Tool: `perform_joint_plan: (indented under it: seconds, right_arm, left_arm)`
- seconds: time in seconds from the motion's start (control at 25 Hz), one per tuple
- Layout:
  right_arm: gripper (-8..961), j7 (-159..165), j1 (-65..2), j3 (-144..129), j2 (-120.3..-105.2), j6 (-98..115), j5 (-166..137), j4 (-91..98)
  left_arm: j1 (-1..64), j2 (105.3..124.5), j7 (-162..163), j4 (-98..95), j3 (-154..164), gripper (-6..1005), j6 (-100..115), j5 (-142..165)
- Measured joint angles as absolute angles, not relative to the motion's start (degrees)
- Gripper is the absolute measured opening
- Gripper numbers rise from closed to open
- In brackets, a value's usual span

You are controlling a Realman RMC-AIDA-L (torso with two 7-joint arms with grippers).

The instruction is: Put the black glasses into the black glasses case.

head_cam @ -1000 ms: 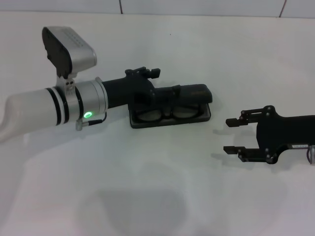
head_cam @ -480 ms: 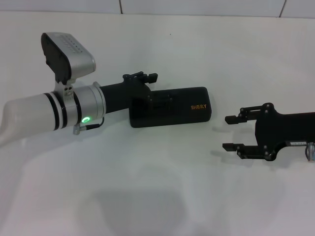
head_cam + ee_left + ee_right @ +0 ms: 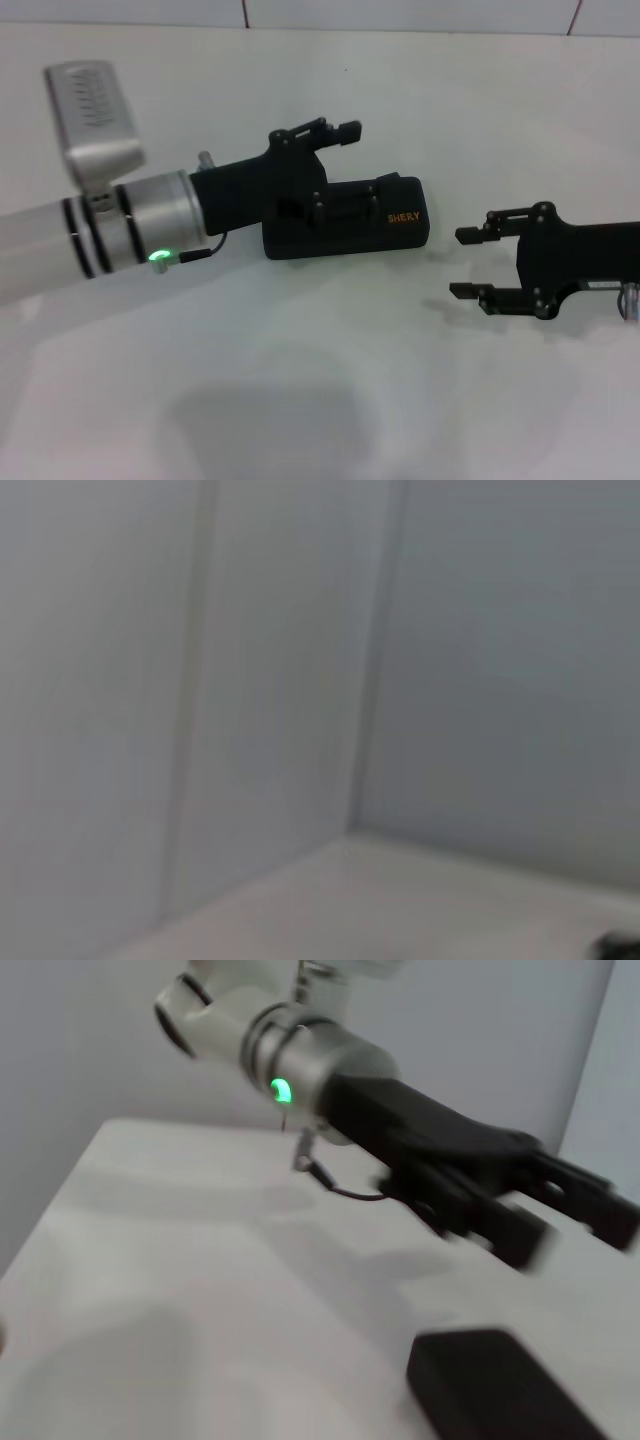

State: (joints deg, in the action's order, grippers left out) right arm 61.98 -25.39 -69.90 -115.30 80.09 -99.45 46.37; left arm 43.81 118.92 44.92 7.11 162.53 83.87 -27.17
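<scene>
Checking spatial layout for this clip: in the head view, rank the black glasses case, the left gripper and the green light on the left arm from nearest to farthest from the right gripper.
From the right gripper, at the robot's right:
1. Black glasses case, mid-table, lid shut.
2. Left gripper, above the case's left part.
3. Green light, far left on the arm.

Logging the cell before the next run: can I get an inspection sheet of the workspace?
Surface: white table, bare around the case.
Job's things: case shut, lid down; glasses not visible.
Clutter: nothing seen.
Grippers: left gripper open, above the case; right gripper open, empty, beside the case and apart from it.
Cables: thin wire at the left wrist.
Surroundings: tiled wall behind the table.
</scene>
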Motion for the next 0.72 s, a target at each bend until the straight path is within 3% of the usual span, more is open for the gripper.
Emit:
perform_joint_plan:
  seconds: [0.24, 0.44, 0.64, 0.72]
  right_arm:
    - [572, 57.99, -25.76, -69.53, -115.23, 84.70, -90.07, 43.50]
    - [572, 53.33, -28.11, -63.84, -114.85, 94.09, -84.00, 36.32]
    - [664, 50.14, -30.42, -62.92, -114.32, 97.56, -84.37, 31.64]
    - [814, 48.11, -30.60, -62.90, -114.83, 98.14, -84.37, 30.89]
  left_arm:
    - [41.52, 116.18, 43.50, 11.27, 162.77, 829, 103.12, -26.18]
    - [39.53, 115.09, 42.98, 15.21, 162.84, 829, 108.70, -23.46]
    - [38.75, 115.00, 41.02, 15.62, 162.93, 829, 109.37, -20.66]
    - [38.73, 115.07, 40.81, 15.64, 162.94, 829, 109.46, -20.19]
